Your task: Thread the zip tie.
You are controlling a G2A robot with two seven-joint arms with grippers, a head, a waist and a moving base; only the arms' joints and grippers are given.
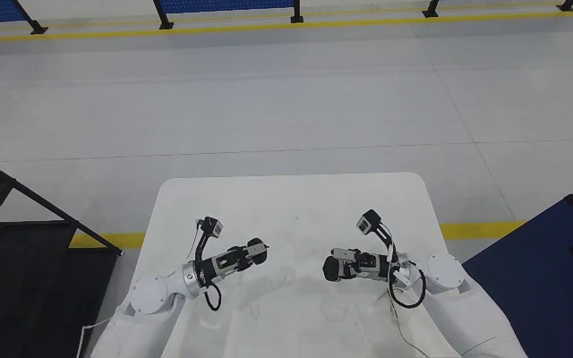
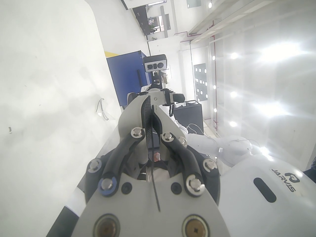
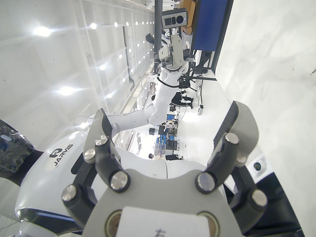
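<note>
The left tool (image 2: 151,99) is clenched on the zip tie (image 2: 155,188), whose thin black strip trails back behind its grip. The right tool (image 3: 169,110) hangs released, opposite and apart. The tie's head is probably hidden; misjudged alignment could buckle the strip.

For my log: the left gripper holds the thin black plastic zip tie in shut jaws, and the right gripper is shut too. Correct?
No: the right gripper is open, as the right wrist view shows. The left gripper does hold the thin black plastic zip tie in shut jaws.
</note>
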